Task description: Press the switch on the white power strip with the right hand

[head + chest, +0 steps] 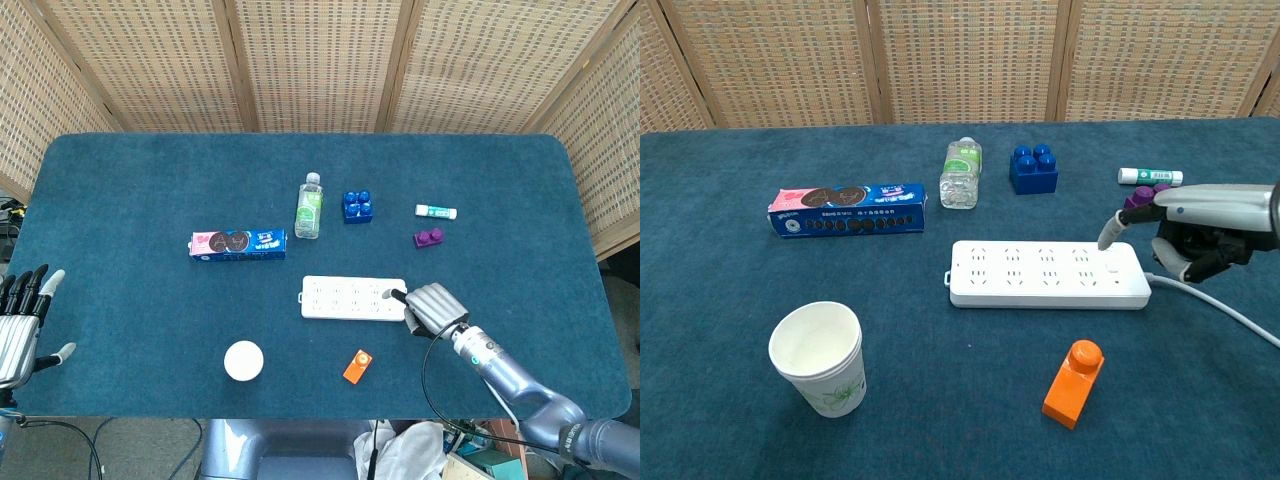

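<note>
Power strip: white power strip [1045, 273], long, flat, cord at 3 o'clock.
Right hand [1200, 235]: curled, grasping nothing, one finger extended over strip.
Cup: paper cup [819, 358], upright, empty.

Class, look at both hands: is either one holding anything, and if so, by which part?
Nothing is held. The right hand points one finger above the power strip; the left hand is open.

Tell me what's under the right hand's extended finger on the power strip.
The right hand points one finger at the cable end of the white power strip, above the switch. Contact isn't clear.
</note>
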Available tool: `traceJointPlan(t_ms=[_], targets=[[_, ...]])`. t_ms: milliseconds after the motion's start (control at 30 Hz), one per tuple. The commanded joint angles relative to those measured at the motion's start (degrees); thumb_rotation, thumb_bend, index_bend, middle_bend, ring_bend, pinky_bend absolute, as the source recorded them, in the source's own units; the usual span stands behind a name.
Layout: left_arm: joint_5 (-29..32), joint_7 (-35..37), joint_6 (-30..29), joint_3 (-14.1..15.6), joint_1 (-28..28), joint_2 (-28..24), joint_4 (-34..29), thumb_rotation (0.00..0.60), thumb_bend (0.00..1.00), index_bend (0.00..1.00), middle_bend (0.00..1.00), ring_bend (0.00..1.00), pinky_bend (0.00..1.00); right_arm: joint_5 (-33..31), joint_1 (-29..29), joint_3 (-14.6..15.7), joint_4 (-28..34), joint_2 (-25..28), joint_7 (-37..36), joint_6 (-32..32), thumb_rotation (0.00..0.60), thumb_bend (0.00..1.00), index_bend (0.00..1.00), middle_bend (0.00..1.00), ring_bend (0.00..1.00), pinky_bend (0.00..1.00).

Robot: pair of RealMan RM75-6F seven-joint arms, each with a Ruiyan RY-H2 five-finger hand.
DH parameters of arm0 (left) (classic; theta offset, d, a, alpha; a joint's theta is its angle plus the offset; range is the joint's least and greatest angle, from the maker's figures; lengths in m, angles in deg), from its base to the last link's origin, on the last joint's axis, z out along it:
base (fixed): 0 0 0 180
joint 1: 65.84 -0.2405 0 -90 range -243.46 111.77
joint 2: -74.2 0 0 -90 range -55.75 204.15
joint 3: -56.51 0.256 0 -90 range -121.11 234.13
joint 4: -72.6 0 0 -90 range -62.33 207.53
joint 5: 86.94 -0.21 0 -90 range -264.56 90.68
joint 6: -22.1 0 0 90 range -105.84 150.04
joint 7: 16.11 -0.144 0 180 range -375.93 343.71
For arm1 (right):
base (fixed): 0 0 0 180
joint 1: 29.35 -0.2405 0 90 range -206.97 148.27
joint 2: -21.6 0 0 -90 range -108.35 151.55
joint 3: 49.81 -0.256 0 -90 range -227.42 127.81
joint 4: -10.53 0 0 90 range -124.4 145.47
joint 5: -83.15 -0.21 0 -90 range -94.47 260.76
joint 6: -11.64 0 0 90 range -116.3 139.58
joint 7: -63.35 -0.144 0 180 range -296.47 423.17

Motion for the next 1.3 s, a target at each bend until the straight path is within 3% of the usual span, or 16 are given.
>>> traceJointPlan(t_ms=[33, 333, 733, 1300], targets=[[0.1, -0.1, 0.1, 0.0, 0.0, 0.1, 0.0, 0.6, 0.0, 0.0, 0.0, 0.0, 0.0, -3.2, -1.6, -0.3, -1.7, -2.5, 3.6, 1.5, 0.6, 0.86, 0.21, 0.84, 0.87, 1.0], [0.6, -0.5, 0.2, 0.1, 0.0, 0.1, -0.2, 0.6, 0.0, 0.0, 0.0, 0.0, 0.0, -8.5, -2.8, -0.1, -1.3, -2.1, 7.8, 2.9, 0.6, 0.86, 0.22, 0.84, 0.87, 1.0], [0.6, -1.4, 0.4, 0.4, 0.0, 0.5, -0.2, 0.6, 0.0, 0.0, 0.0, 0.0, 0.0, -10.1, -2.6, 1.5, -0.2, 0.0, 8.3, 2.4, 0.6, 0.86, 0.23, 0.84, 0.87, 1.0], [0.4, -1.6, 0.1, 0.6, 0.0, 0.6, -0.3, 0.6, 0.0, 0.0, 0.0, 0.0, 0.0, -11.7, -3.6, 2.9, -0.8, -1.5, 10.6, 2.2, 0.6, 0.86, 0.24, 0.84, 0.87, 1.0]])
